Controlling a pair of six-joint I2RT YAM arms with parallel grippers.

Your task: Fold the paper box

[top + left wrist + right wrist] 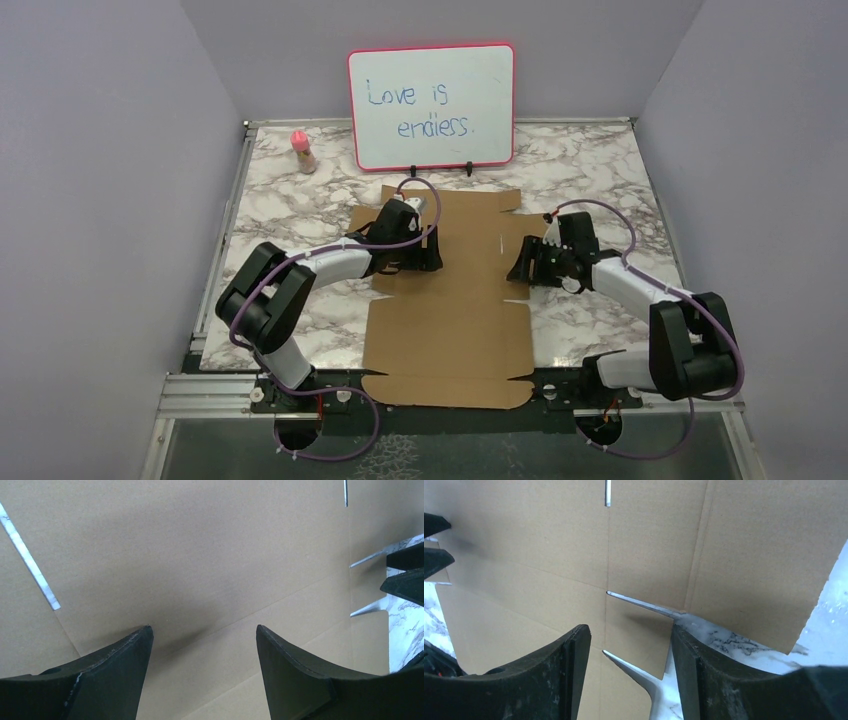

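The paper box (450, 330) is a flat brown die-cut sheet lying on the marble table, reaching from near the whiteboard to the near edge. My left gripper (430, 262) hovers over the sheet's left middle part, open, with only bare cardboard (200, 555) between its fingers (205, 630). My right gripper (520, 270) sits at the sheet's right edge, open. In the right wrist view it (630, 630) straddles a small tab (639, 625) between two slits, one finger over cardboard (549, 555), the other over marble. Neither gripper holds anything.
A red-framed whiteboard (432, 105) stands at the back of the marble table (590, 170). A small pink-capped bottle (303, 150) stands at the back left. Grey walls close in both sides. The sheet's near flap overhangs the table's front edge.
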